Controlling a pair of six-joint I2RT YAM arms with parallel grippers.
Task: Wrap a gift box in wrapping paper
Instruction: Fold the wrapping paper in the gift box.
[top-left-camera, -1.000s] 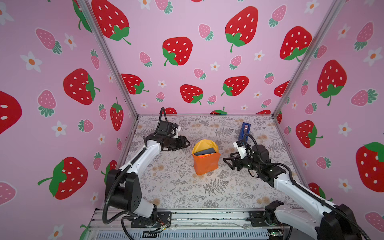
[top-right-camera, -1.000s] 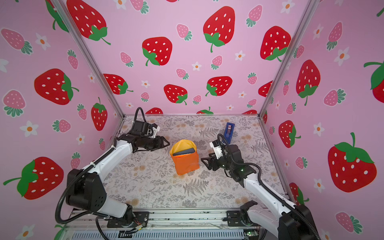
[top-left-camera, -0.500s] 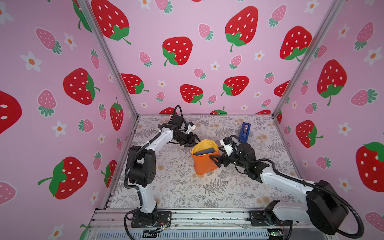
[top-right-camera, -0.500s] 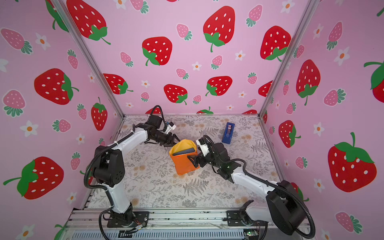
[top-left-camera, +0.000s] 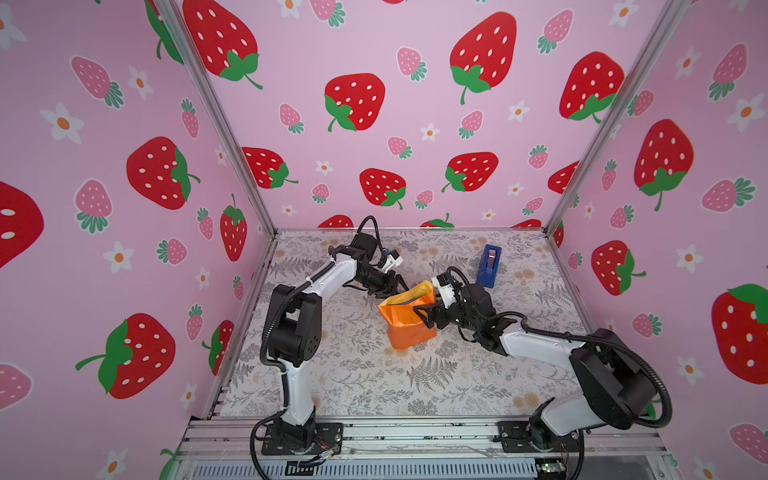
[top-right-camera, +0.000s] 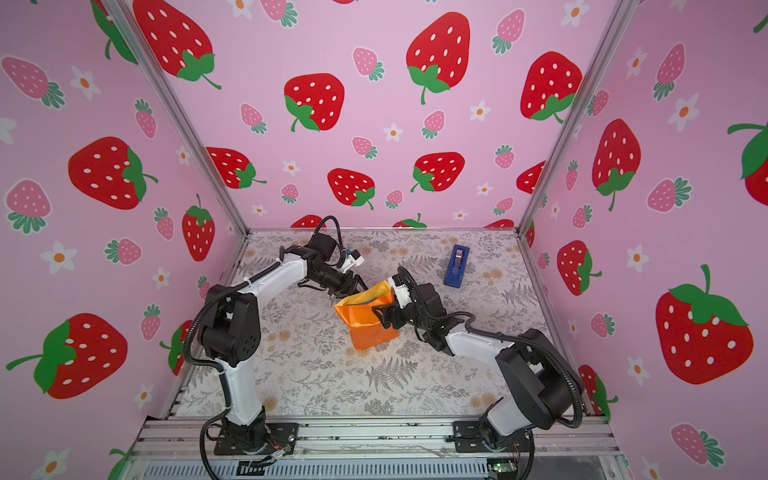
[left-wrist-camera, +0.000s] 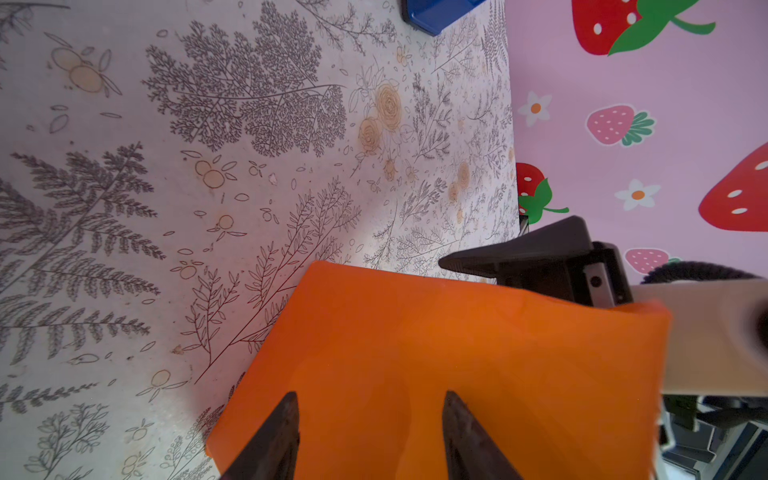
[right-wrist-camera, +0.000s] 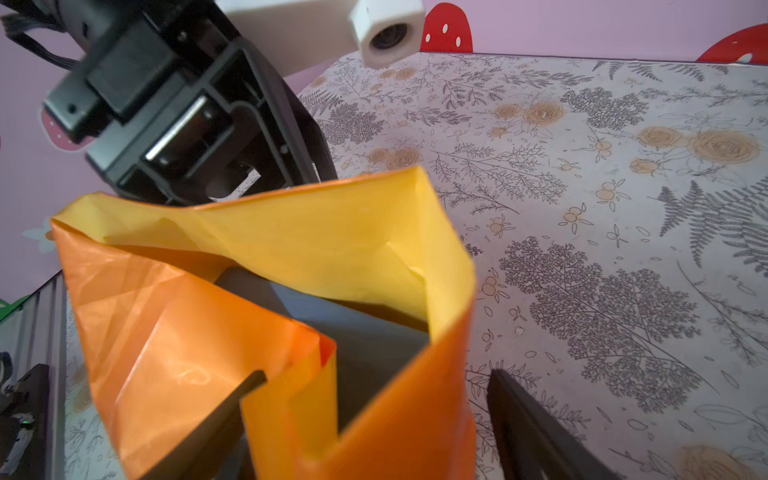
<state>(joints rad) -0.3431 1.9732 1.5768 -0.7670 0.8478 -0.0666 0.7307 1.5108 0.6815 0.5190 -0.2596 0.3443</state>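
Right wrist, creased orange wrapping paper sleeving gift box, left tool, right tool gaping, empty

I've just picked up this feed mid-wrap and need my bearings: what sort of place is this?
Most likely a staged robot test booth, not a home: pink strawberry-print wall panels set between bare aluminium corner posts, and two white-and-black robot arms bolted to a grooved aluminium rail in front.

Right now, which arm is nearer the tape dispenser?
Right. The right arm has its wrist just beside the dispenser, on the near side. The left arm ends at the opposite side of the paper, clearly farther from the dispenser.
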